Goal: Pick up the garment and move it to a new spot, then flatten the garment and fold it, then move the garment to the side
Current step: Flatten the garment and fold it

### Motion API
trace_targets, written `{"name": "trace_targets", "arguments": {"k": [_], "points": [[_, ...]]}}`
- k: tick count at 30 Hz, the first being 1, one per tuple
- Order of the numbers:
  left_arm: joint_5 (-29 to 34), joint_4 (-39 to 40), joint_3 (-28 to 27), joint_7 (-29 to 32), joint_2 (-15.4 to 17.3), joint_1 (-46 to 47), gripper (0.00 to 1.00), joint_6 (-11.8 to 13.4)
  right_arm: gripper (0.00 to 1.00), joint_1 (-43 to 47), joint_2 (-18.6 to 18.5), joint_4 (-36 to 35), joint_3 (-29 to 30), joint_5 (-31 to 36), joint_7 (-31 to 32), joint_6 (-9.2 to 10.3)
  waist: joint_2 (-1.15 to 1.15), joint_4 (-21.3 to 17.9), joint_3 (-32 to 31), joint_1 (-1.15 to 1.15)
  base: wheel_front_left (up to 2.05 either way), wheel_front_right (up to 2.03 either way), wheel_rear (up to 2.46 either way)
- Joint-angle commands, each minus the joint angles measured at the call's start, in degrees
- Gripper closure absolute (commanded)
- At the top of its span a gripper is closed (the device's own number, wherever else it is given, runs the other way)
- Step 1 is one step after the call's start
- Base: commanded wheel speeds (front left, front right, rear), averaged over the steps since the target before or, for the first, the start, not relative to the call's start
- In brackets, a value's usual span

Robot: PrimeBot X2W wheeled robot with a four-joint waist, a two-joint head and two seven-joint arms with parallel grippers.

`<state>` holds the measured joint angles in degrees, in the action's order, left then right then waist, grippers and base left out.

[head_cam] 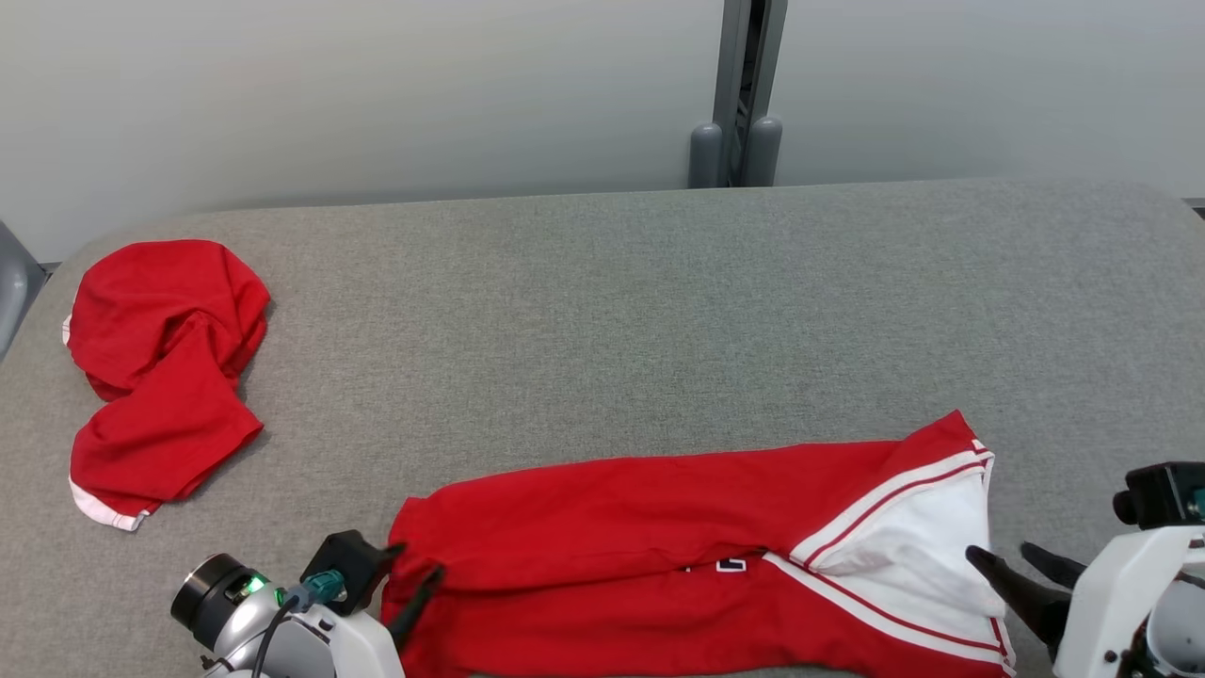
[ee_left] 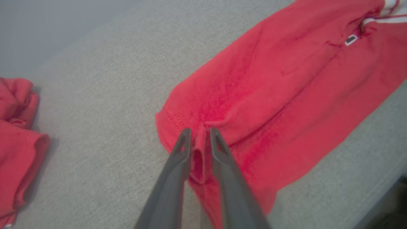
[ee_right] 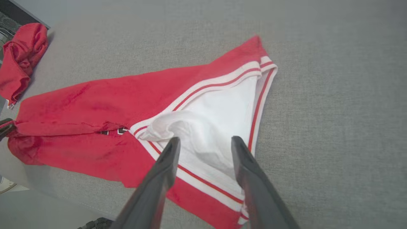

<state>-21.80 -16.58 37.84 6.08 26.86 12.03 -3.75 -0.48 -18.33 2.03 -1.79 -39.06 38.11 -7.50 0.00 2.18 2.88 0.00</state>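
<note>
crumpled red cloth bundle (head_cam: 160,377) seen left on grey fabric table (head_cam: 602,311) | left gripper (ee_left: 200,132) opening at left end of long red white-trimmed garment (head_cam: 612,513), laid along near edge | right gripper (ee_right: 206,140) held spread at its white lining (ee_right: 216,117), possibly touching

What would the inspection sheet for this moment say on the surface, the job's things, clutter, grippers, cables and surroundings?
Surface: grey fabric-covered table, bare across its middle and far side.
Job's things: striped garment, red with white trim, stretched along the near edge, white inside showing at its right end.
Clutter: crumpled garment, also red, at the far left, apart from the first.
Grippers: left gripper jaws part open and opening around a fold of the striped garment's left end; right gripper jaws open at the white end, contact unclear.
Cables: dark cable at the left wrist.
Surroundings: pale wall, grey post behind the table.
</note>
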Motion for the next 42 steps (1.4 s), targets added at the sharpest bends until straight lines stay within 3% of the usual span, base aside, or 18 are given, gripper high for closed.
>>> {"name": "trace_targets", "arguments": {"k": [1, 5, 11, 19, 25, 33, 42], "points": [[-0.5, 0.5, -0.3, 0.3, 0.6, -0.5, 0.00, 0.3, 0.00, 0.5, -0.1, -0.6, 1.0, 0.7, 0.9, 0.02, 0.00, 0.0, 0.0, 0.00, 0.00, 0.00, 0.00], [-1.0, 2.2, -1.4, -0.1, 1.0, -0.8, 0.00, 1.7, 0.00, 0.8, 0.9, -2.6, 3.2, 3.2, 2.6, 0.02, 0.00, 0.0, 0.2, 0.00, 0.00, 0.00, 0.00], [-2.3, 4.0, -4.9, -4.3, -0.5, 0.1, 0.00, 5.4, 0.00, -0.5, 2.0, -5.4, 4.2, 6.3, -1.5, 0.02, 0.00, 0.1, 0.7, 0.00, 0.00, 0.00, 0.00], [-4.5, 3.3, -10.0, -13.5, -4.5, 1.0, 0.00, 10.2, 0.00, -3.7, 1.8, -5.3, 1.8, 10.2, -17.6, 0.02, 0.00, -0.1, 0.9, 0.00, 0.00, 0.00, 0.00], [-5.7, 1.9, -13.0, -19.7, -7.6, 0.0, 0.00, 12.2, 0.00, -5.0, 2.8, -2.4, 0.5, 14.9, -32.0, 0.02, 0.00, -0.6, 0.8, 0.00, 0.00, 0.00, 0.00], [-3.8, 5.6, -18.6, -21.3, -11.8, -4.0, 0.00, 11.5, 0.00, -4.6, 6.6, 2.9, 0.5, 20.4, -46.5, 0.02, 0.00, -0.6, 1.1, 0.00, 0.00, 0.00, 0.00], [3.2, 8.0, -25.0, -21.3, -18.2, -9.3, 0.00, 7.8, 0.00, -4.6, 9.6, 8.8, 0.4, 22.0, -50.9, 0.02, 0.00, 0.0, 1.8, 0.00, 0.00, 0.00, 0.00]]}}
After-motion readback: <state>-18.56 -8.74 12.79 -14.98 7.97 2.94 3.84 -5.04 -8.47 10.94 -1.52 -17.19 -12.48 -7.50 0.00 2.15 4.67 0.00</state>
